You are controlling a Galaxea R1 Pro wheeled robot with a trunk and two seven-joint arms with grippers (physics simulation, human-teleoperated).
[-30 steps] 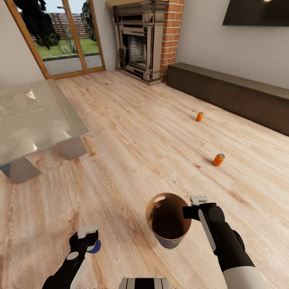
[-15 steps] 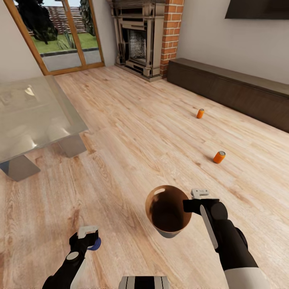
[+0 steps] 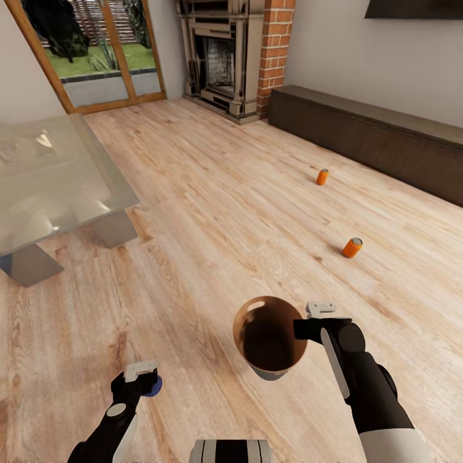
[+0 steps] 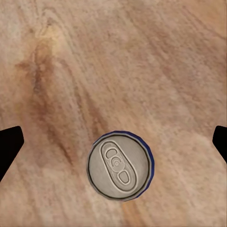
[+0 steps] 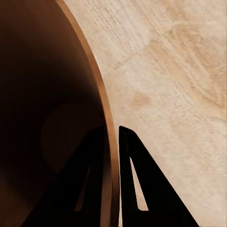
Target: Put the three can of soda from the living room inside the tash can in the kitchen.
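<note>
Head view: right gripper (image 3: 301, 329) pinches the rim of the pale round bin with brown inside (image 3: 269, 339), at 6 o'clock; two small orange cans (image 3: 352, 247) (image 3: 322, 177) lie at 3 on light wood floor (image 3: 225, 212)
Left wrist: fingers (image 4: 10, 146) spread wide above a blue-sided grey-topped can (image 4: 120, 165)
Right wrist: fingers (image 5: 137, 184) clamp the bin wall

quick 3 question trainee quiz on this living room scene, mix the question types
1. True or false: the right gripper pinches the wall of the bin.
2. How many orange cans lie on the floor by the dark cabinet?
3. The blue-sided can is: A) clamped by the left gripper; B) standing under it, fingers wide apart; C) inside the bin.

Key: 1 true; 2 two, near and far; 3 B.
</note>
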